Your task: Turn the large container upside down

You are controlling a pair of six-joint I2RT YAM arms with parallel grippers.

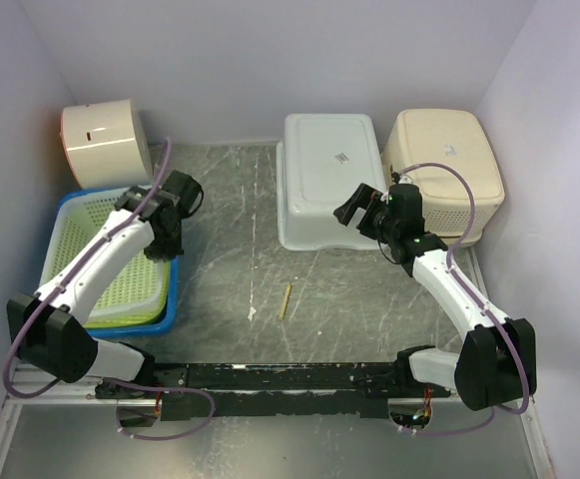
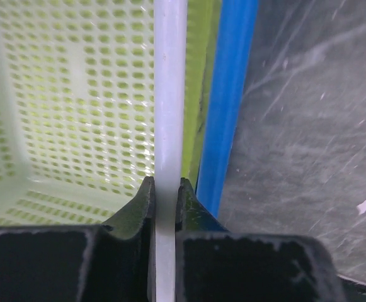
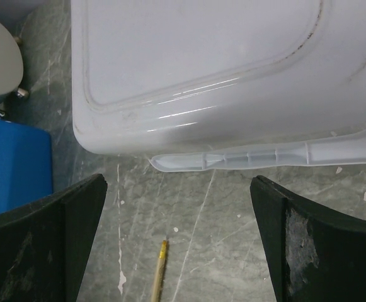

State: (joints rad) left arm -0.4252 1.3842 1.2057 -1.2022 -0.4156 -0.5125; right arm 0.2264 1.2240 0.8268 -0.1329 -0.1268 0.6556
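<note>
A large pale grey tub (image 1: 327,175) lies bottom up at the back middle of the table; it fills the top of the right wrist view (image 3: 201,63), its rim (image 3: 264,157) on the table. My right gripper (image 1: 354,212) is open and empty just in front of that rim, the jaws wide apart (image 3: 179,182). At the left, a perforated basket and a green tub are nested in a blue one (image 1: 170,299). My left gripper (image 1: 162,232) is shut on the white rim (image 2: 169,94) of the inner perforated basket, at its right side (image 2: 165,189).
A cream tub (image 1: 449,165) lies bottom up at the back right, beside the grey tub. A beige round container (image 1: 105,145) stands at the back left. A thin wooden stick (image 1: 286,298) lies mid-table, also in the right wrist view (image 3: 159,270). Walls close in three sides.
</note>
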